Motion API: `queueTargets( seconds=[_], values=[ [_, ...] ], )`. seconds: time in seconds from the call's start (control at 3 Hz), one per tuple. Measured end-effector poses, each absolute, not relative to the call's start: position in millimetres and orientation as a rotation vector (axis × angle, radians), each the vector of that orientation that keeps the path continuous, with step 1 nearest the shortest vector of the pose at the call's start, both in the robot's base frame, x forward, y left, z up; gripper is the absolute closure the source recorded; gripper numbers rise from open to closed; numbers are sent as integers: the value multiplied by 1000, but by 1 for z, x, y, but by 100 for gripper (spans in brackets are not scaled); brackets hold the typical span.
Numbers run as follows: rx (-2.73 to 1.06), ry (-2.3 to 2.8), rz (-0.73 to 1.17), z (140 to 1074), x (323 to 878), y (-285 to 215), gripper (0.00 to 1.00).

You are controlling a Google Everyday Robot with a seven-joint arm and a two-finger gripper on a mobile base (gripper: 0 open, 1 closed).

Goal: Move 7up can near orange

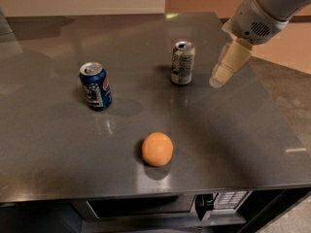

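Note:
The 7up can (pixel 182 62), silvery-white with green markings and a silver top, stands upright on the dark grey table (pixel 243 140), right of centre toward the back. The orange (pixel 157 149) lies near the table's front, below and a little left of the can. My gripper (pixel 220 78) comes in from the upper right on a white arm and hangs just right of the can, about a can's width away, with nothing in it.
A dark blue Pepsi can (pixel 95 85) stands upright at the left. The table's right edge runs close behind the gripper, with floor beyond. A microwave-like panel (pixel 221 200) shows under the front edge.

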State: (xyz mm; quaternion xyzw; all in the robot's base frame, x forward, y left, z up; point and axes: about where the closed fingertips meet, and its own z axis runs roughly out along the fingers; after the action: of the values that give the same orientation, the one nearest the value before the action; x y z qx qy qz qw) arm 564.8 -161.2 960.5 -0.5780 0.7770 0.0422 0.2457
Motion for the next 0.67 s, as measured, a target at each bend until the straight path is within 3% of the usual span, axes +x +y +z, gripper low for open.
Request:
queueTargets(
  seconds=[0.67],
  values=[
    [-1490, 2150, 230, 928, 634, -133, 0]
  ],
)
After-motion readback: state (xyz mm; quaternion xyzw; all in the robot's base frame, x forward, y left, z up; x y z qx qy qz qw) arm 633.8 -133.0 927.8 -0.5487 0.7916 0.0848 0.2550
